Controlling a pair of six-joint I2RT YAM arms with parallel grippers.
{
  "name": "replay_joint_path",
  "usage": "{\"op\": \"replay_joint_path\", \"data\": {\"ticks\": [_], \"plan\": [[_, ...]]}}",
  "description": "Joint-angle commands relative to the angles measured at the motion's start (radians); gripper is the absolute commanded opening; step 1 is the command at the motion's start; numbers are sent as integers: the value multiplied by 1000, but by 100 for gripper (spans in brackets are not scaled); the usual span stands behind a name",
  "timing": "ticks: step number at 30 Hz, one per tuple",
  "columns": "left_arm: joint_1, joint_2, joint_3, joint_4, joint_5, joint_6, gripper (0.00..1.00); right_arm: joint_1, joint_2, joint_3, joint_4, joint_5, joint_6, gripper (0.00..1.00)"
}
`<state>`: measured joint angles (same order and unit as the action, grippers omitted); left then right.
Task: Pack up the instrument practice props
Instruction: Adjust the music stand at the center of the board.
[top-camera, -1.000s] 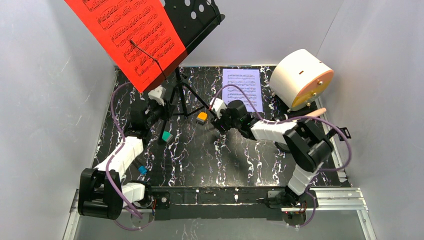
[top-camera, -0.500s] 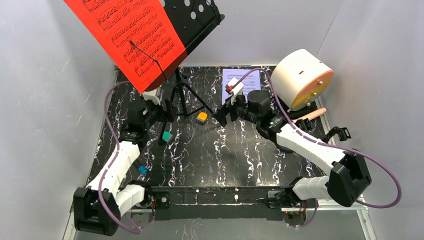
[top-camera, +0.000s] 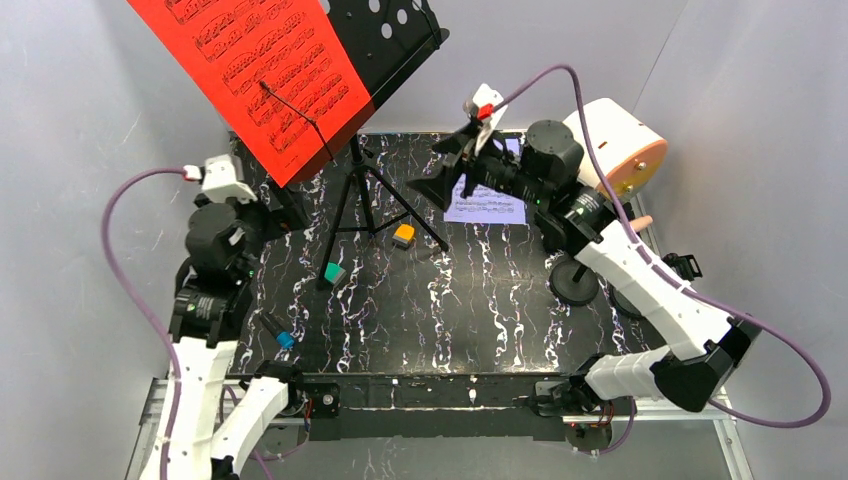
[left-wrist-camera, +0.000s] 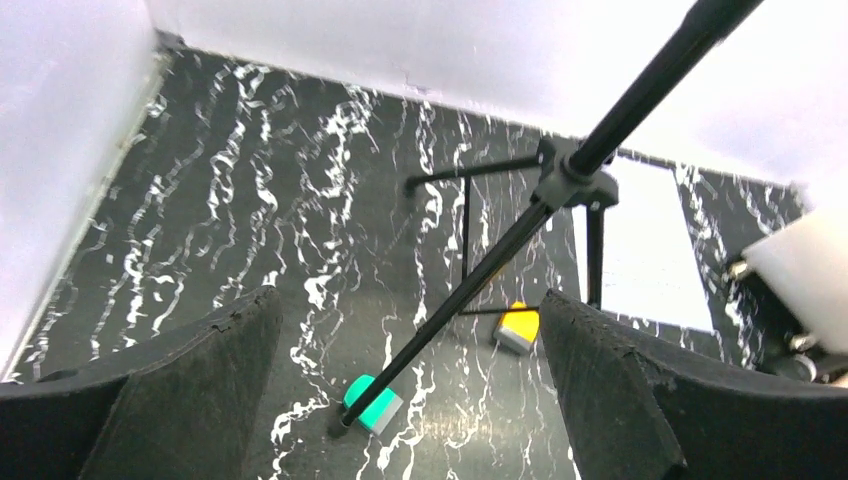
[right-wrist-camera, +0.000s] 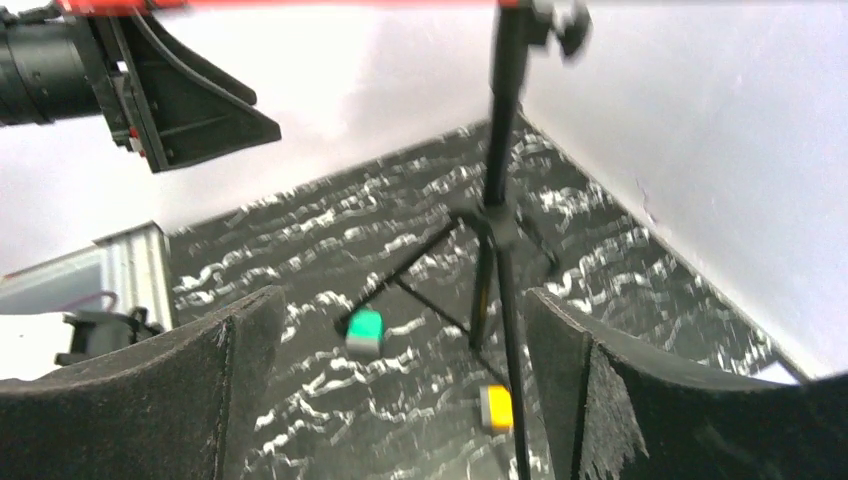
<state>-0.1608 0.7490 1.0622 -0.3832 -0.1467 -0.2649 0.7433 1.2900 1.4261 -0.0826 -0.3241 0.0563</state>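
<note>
The black perforated music rack (top-camera: 395, 40) stands on its tripod (top-camera: 365, 200) at the back left, with the red music sheet (top-camera: 260, 70) clipped on it. A white music sheet (top-camera: 487, 205) lies flat behind my right gripper (top-camera: 445, 168), which hangs open and empty, raised to the right of the tripod. My left gripper (top-camera: 283, 208) is open and empty to the left of the tripod, partly under the red sheet. The tripod pole (left-wrist-camera: 560, 190) shows beyond the left fingers (left-wrist-camera: 620, 390). A black round base (top-camera: 575, 280) and the end of a beige stick sit at the right.
The big white cylinder with an orange face (top-camera: 620, 150) rests at the back right. Small blocks lie on the black marbled table: orange (top-camera: 403, 236), and green (top-camera: 333, 272) by a tripod foot, with a blue-ended black stick nearby. Grey walls close in left, back and right.
Both arms have drawn back and risen from the tripod's legs, the left one leftward, the right one up toward the back. Both sets of jaws have opened wider.
</note>
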Motion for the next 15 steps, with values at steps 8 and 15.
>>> {"op": "replay_joint_path", "data": {"ticks": [8, 15], "plan": [[-14, -51, 325, -291, -190, -89, 98, 182, 207, 439, -79, -25, -14, 95], [-58, -2, 551, -299, -70, -79, 96, 233, 346, 688, -137, -29, -37, 92]]}}
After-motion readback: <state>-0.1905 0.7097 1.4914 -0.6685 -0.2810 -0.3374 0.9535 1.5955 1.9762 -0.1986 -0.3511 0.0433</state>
